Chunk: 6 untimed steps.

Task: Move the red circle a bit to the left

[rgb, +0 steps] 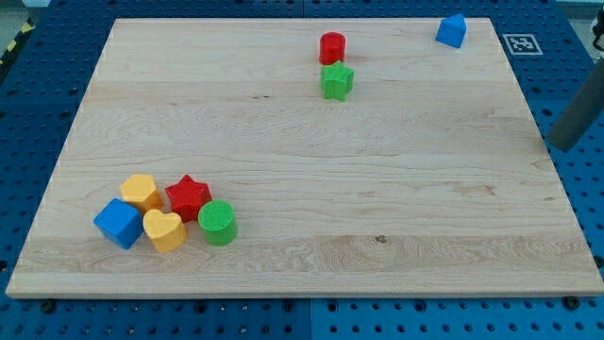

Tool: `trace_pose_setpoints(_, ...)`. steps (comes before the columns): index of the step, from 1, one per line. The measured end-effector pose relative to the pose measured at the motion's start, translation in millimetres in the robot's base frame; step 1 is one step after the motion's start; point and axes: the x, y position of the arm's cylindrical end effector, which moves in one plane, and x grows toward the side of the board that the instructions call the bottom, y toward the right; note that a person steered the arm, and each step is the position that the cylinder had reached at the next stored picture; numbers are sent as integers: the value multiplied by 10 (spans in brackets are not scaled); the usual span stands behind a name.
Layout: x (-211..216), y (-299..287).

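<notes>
the red circle [332, 47] stands upright near the board's top edge, slightly right of centre; the green star [337, 81] sits just below it, touching or nearly touching; the contact cannot be confirmed. the board [377, 189] is light wood, resting on a blue perforated table [585, 236].

my tip [557, 144] is at the view's right, at or just past the board's right edge; the dark rod rises from it toward the upper right and leaves the frame. the tip is well apart from the red circle, to its right and lower in the view; no block touches it. the arm carries no pincer; there is no opening to report, and the rod holds nothing.

a blue block [452, 30] lies in the board's top right corner; its shape is not clear. it is nearer the tip than any other block, yet apart from it.

a cluster occupies the bottom left: a blue cube [119, 223] at the left; a yellow block [142, 192] above and right of it; a yellow heart [163, 229] just right of the cube; a red star [188, 197] above the heart; a green circle [218, 223] at the cluster's right end. these five sit packed together, neighbours touching or nearly so.

a black-and-white marker [521, 43] is fixed beside the board's top right corner.
</notes>
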Motion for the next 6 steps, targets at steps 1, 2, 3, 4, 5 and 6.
trace_pose_setpoints(1,-31,2)
trace_pose_setpoints(2,-376,2)
trace_pose_setpoints(3,-668,-518)
trace_pose_setpoints(4,-1013,-1388)
trace_pose_setpoints(5,-1402,-2083)
trace_pose_setpoints(6,-1696,-2267)
